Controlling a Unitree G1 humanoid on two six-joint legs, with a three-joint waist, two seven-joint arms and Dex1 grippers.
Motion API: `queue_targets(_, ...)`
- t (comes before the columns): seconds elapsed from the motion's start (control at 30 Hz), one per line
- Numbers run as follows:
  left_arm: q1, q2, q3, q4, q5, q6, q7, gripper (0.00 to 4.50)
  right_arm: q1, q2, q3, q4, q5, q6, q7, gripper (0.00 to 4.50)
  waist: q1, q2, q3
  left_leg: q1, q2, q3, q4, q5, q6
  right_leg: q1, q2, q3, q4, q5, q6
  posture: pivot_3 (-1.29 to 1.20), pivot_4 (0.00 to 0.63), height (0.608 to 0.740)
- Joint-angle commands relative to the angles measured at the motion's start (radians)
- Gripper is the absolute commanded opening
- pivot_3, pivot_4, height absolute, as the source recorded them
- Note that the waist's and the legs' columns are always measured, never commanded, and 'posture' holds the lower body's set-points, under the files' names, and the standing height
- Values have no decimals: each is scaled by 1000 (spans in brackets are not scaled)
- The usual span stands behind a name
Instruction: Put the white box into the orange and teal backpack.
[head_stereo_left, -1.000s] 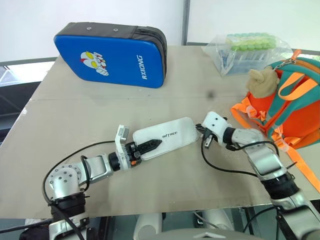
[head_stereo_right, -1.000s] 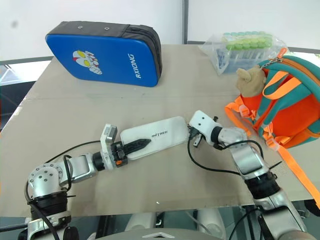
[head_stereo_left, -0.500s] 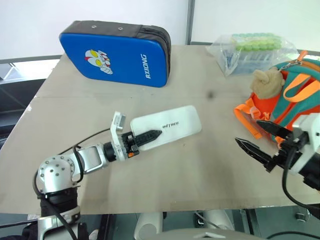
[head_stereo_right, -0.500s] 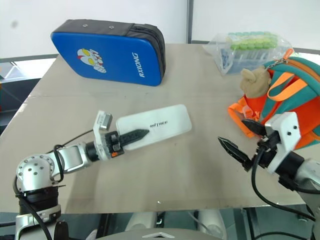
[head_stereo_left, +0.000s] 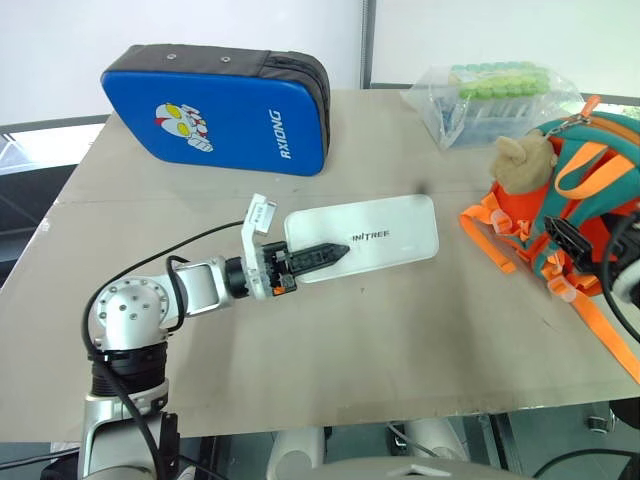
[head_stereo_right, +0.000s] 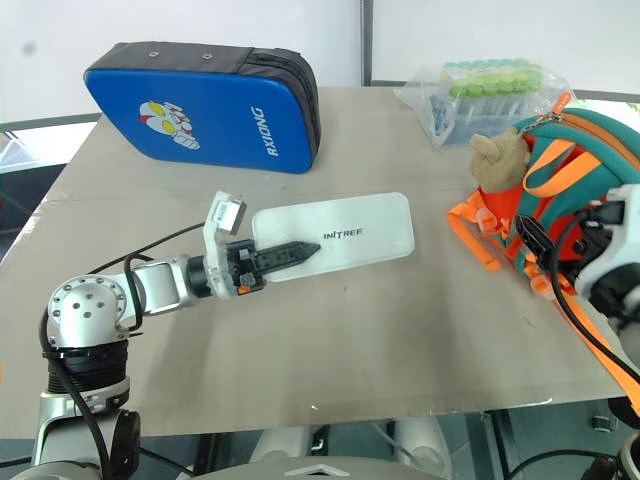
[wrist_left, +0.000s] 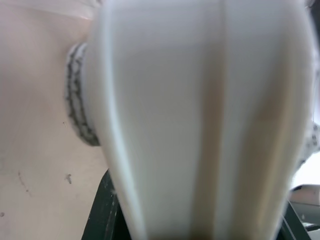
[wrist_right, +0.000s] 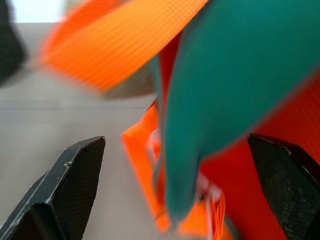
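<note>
White box (head_stereo_left: 375, 238) is pinched at its near end by the left fingers (head_stereo_left: 322, 254); right fingers (wrist_right: 75, 190), apparently spread, face the backpack (head_stereo_left: 590, 190).

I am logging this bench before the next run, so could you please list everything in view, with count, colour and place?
white box: one, white with dark lettering, table centre, held at its near end.
orange and teal backpack: one, orange with teal trim, right edge of the table.
plush toy: one, tan, on the backpack's left side.
padded case: one, blue with a cartoon figure, far left of the table.
bag of tubes: one, clear, green-capped tubes inside, far right.
table: one, beige.
left gripper: one, black, shut on the box.
right gripper: one, black, open, at the backpack.
</note>
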Motion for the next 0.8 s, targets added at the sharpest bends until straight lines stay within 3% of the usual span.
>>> queue_targets(0.03, 23, 7, 39, -69, -11, -52, -2, 1060, -85, -21, 104, 129, -131, -145, -15, 4500, 2, 0, 0, 0, 0, 0, -1, 0, 0, 0, 0, 0, 0, 0, 0, 0, 150, 740)
queue_targets(0.17, 75, -1, 58, -109, -14, -98, 34, 1060, -136, -39, 193, 229, -229, -307, 47, 3317, 7, 0, 0, -2, 0, 0, -3, 0, 0, -1, 0, -1, -1, -1, 3, 0, 150, 740)
queue_targets(0.4, 152, -23, 110, -150, -27, -196, 115, 1060, -222, -79, 276, 306, -173, -476, 345, 53, 1, 1, 1, -9, 0, 0, -3, 0, 0, -8, 0, -2, -2, 1, 7, 0, 150, 740)
queue_targets(0.53, 147, -39, 190, -128, -15, -298, 155, 1060, -402, -72, 316, 361, 25, -440, 613, 53, -2, 5, 4, -10, 0, -1, -3, 0, 0, -9, 1, -1, -1, 1, 7, 0, 150, 740)
queue_targets(0.8, 108, 38, 282, -132, 37, -403, 121, 1060, -579, -90, 415, 361, 254, -289, 882, 53, 3, 6, 5, -14, 1, -2, -2, 0, 0, -11, 1, -6, -1, 1, 6, 0, 150, 740)
